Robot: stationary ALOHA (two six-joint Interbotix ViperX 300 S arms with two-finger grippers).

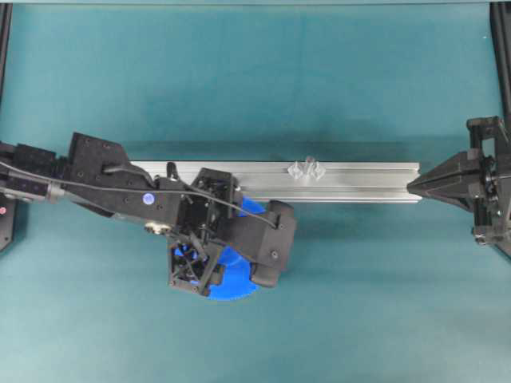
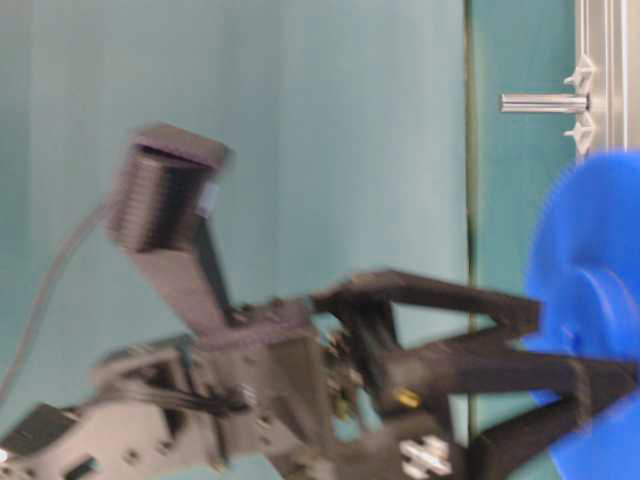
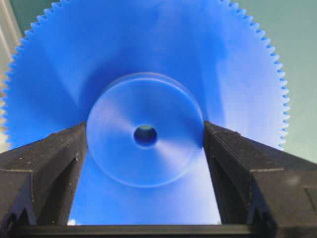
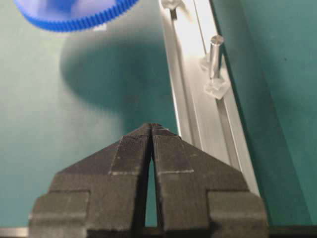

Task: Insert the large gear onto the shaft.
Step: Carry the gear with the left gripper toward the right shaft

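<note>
Left wrist view shows us left gripper (image 3: 145, 144) clamped on large gear (image 3: 148, 64) hub; overhead hides that. Right gripper (image 4: 151, 130) together, near rail's right end.

Large gear (image 1: 231, 283) beside rail (image 1: 359, 182)

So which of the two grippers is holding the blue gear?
The left gripper: its fingers clasp the large gear by its hub. The right gripper is shut and empty.
</note>
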